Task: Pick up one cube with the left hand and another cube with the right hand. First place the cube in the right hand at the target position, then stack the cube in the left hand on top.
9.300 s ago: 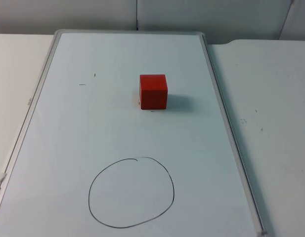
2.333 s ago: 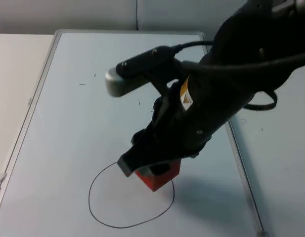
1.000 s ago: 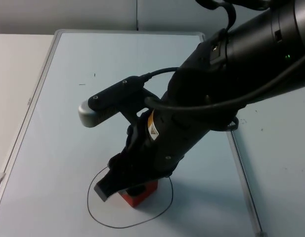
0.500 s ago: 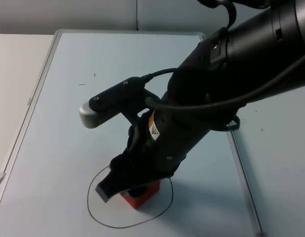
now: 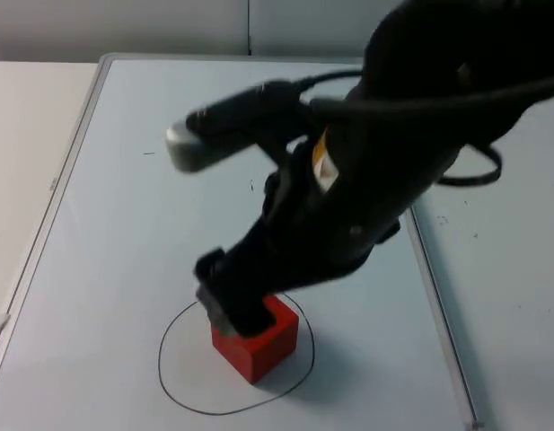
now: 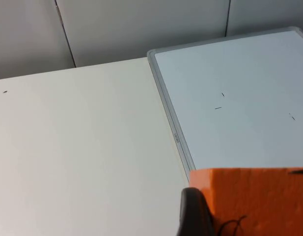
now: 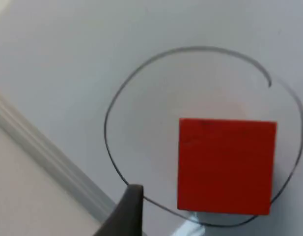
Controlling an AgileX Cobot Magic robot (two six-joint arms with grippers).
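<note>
We see the solid red cube sitting inside the hand-drawn black circle on the near whiteboard, the right gripper released just above it, while the left gripper clamps a rigid, light-looking orange cube by its flat sides.

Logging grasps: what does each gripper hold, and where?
Left gripper: orange cube, by its side. Right gripper: nothing; red cube sits released.
</note>
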